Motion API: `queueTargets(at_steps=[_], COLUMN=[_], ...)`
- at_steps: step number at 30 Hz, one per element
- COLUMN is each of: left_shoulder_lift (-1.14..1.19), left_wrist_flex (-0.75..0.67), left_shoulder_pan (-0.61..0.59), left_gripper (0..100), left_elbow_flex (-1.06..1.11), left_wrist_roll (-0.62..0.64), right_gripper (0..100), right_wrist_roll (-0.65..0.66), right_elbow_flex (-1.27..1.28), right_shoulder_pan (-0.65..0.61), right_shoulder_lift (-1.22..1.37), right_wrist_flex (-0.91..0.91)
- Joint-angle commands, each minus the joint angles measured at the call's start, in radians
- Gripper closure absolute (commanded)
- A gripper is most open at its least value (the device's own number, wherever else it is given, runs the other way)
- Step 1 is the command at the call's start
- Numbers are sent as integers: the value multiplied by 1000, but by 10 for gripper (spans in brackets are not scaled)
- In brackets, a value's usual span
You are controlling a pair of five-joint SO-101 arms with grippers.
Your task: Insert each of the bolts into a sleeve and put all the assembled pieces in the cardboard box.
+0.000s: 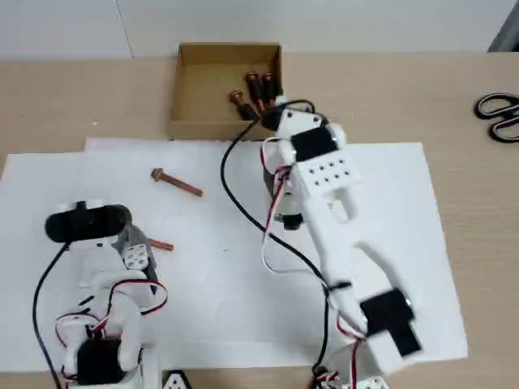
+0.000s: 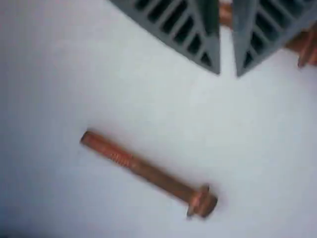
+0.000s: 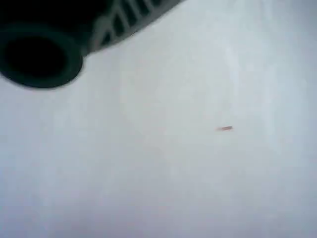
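Note:
My left gripper (image 2: 227, 72) is low over the white paper at the front left, its grey fingers open and empty over a loose copper bolt (image 2: 306, 48); in the high view this bolt (image 1: 161, 245) sticks out to the right of the left gripper (image 1: 143, 243). A second copper bolt (image 2: 148, 172) lies loose on the paper (image 1: 177, 183). My right gripper (image 1: 272, 185) hangs just in front of the cardboard box (image 1: 185, 89), shut on a dark sleeve (image 3: 39, 58) beside its grey finger (image 3: 130, 20). Several assembled pieces (image 1: 255, 89) lie in the box.
A white paper sheet (image 1: 389, 194) covers the middle of the wooden table. Black scissors (image 1: 499, 116) lie at the far right edge. The right arm's black cable (image 1: 235, 203) loops over the paper between the two arms.

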Motion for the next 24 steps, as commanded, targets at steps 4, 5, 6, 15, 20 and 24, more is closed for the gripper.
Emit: queueTargets(at_steps=[4,5,6,15,20,24], left_shoulder_lift=[-3,-2,-2,279,614,841], left_wrist_flex=[-20,-17,-17,8,86,158], left_shoulder_pan=[6,6,6,8,8,8], left_gripper=[994,994,994,994,994,994], left_elbow_flex=[-165,-185,-206,-544,-852,-1056], left_wrist_roll=[-6,-6,-6,-3,-2,51], right_gripper=[996,996,996,996,996,996], right_wrist_roll=[14,14,14,14,14,14], right_elbow_flex=[81,107,132,288,362,417], right_shoulder_pan=[143,166,186,255,257,257], right_shoulder_lift=[-150,-159,-168,-300,-354,-374], right_wrist_flex=[7,7,7,4,-2,-4])
